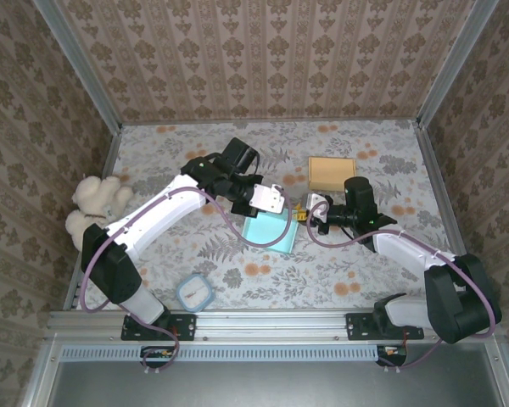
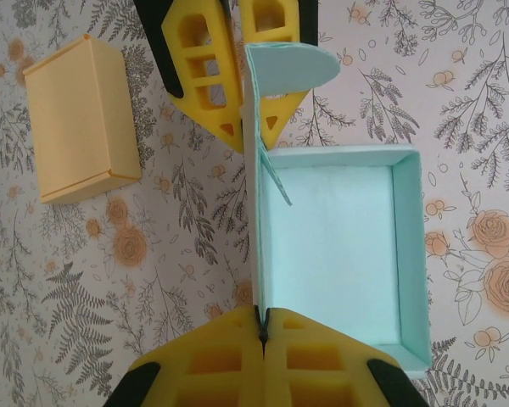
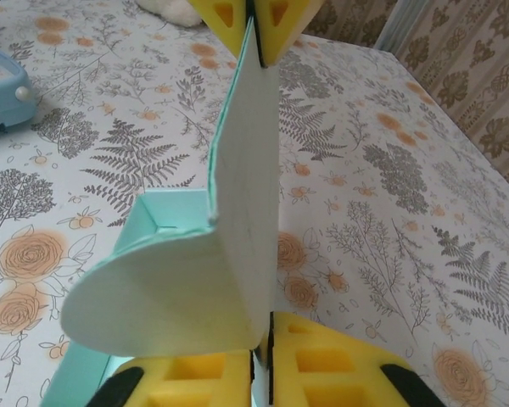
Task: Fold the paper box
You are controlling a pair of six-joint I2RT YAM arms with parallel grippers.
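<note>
1. The paper box [image 1: 268,231] is a pale teal open tray. It sits on the floral table [image 1: 365,271] near the middle, between the two arms' tips.
2. Its lid panel [image 3: 242,170] stands upright along one long side of the tray, edge-on to the left wrist camera. A rounded tab [image 3: 153,309] at one end of the panel curls over toward the open inside of the tray.
3. The left pincer [image 2: 261,332] is clenched on one end of the lid panel, its yellow fingers pressed together with the thin card between them.
4. The right pincer [image 3: 263,363] is closing on the opposite end of the same panel, just beside the rounded tab. The two pincers face each other along the panel's top edge.
5. The inside of the tray is bare. Its other three walls stand upright.
6. A closed tan box [image 2: 81,119] lies flat on the table near the teal one, apart from it, on the far side by the right arm.
7. A small blue-rimmed object [image 1: 195,293] lies toward the near edge by the left arm's base.
8. A cream plush toy [image 1: 93,202] sits at the table's left edge.
</note>
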